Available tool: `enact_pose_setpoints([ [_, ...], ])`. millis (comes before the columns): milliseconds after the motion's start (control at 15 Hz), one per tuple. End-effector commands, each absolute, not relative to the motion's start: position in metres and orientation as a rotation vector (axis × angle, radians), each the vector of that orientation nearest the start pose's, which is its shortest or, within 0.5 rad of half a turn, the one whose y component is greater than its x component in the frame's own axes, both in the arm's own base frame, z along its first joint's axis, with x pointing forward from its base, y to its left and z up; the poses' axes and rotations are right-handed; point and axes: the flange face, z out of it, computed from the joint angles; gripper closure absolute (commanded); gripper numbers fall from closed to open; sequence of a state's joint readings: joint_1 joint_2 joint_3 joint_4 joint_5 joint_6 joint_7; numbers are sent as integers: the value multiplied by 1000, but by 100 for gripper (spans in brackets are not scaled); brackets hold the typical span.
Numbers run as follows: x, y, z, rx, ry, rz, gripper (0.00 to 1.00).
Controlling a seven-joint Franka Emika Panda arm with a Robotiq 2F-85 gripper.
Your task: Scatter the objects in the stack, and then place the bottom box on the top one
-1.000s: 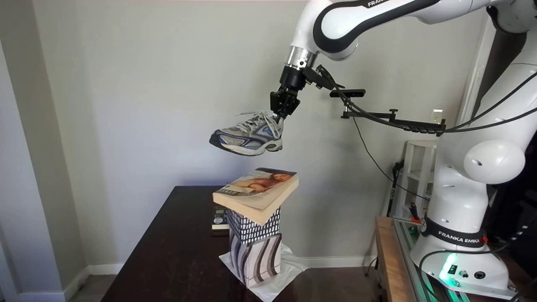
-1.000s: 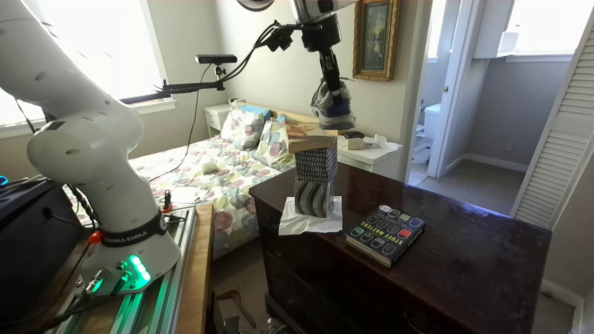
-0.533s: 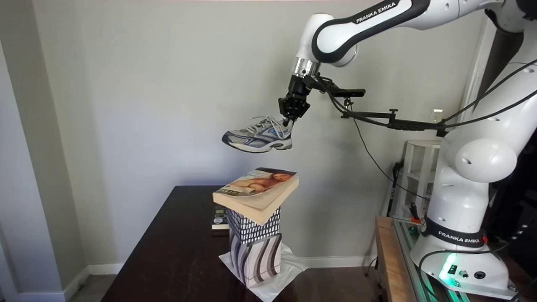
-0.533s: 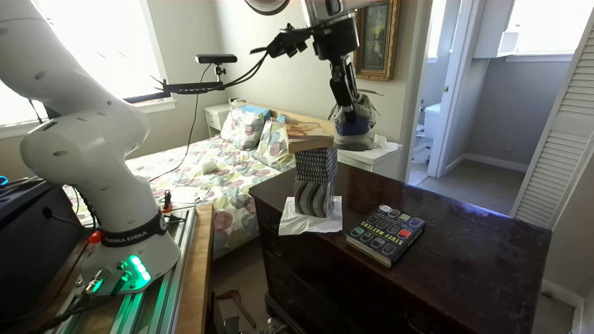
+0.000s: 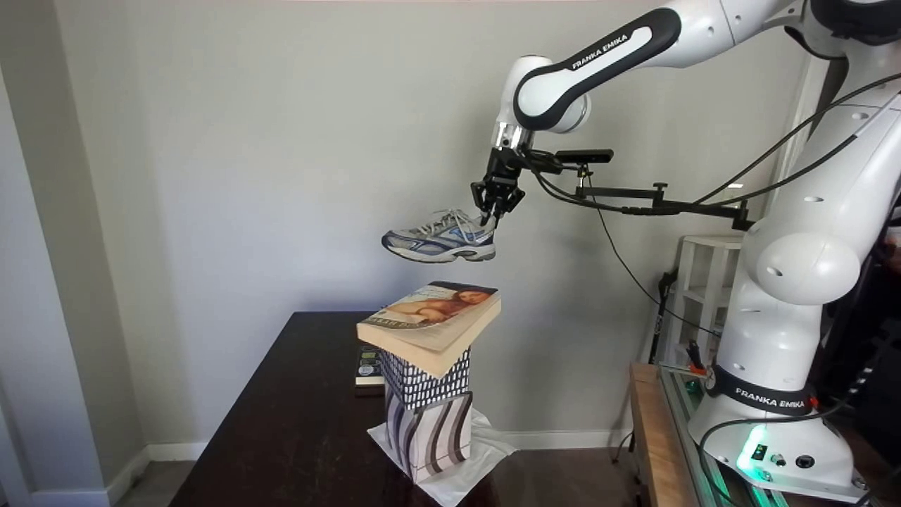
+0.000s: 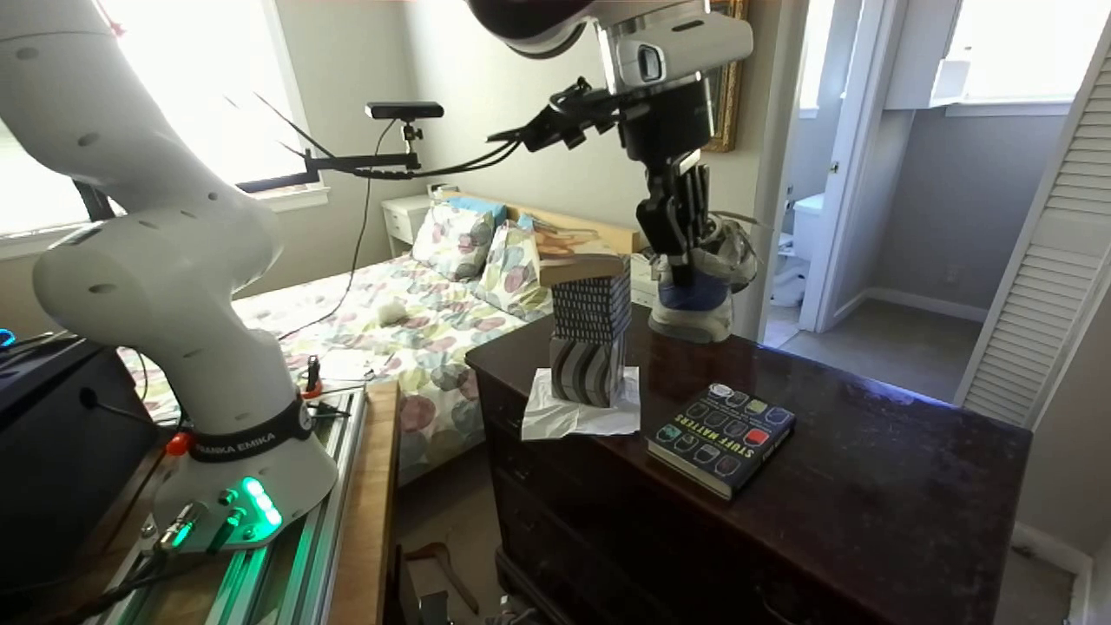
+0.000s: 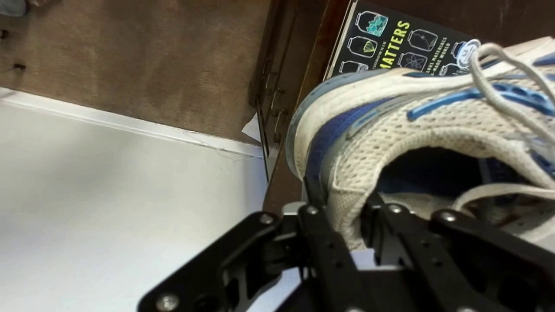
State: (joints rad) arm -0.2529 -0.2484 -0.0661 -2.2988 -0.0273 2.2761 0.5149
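Observation:
A grey, white and blue running shoe [image 5: 438, 239] hangs in the air, in both exterior views [image 6: 694, 308]. My gripper [image 5: 490, 220] is shut on the shoe's heel; in the wrist view the fingers [image 7: 342, 197] pinch the heel collar [image 7: 353, 186], one inside and one outside. The stack stands on the dresser: a paperback [image 5: 433, 320] on top, a dark box with white dashes [image 6: 592, 310] below it, and a striped box [image 6: 588, 371] at the bottom. In an exterior view the shoe hangs right of the stack, apart from it. The stack is outside the wrist view.
The dark dresser [image 6: 877, 486] carries white paper [image 6: 573, 421] under the stack and a black book [image 6: 722, 438] beside it; that book also shows in the wrist view [image 7: 407, 47]. A camera on a bracket [image 6: 404, 110] stands near the arm. A bed [image 6: 434, 347] is behind.
The gripper and held shoe have moved right and down in an exterior view, further from the stack. The shoe hangs more level. The stack and black book have not moved.

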Motion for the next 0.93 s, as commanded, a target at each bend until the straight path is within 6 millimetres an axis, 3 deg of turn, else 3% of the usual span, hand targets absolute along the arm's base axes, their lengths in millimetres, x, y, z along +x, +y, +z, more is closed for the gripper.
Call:
enact_pose_setpoints([
  [0,483,-177,461,-2816,1316,-382,94],
  [267,489,-198,443,-2830,1280,-391,94],
  [333,481,-189,440,-2826,1296,-361,94],
  [400,481,-193,435,-2828,1301,-348,78],
  [867,482,-191,431,-2832,1296,-335,78],
])
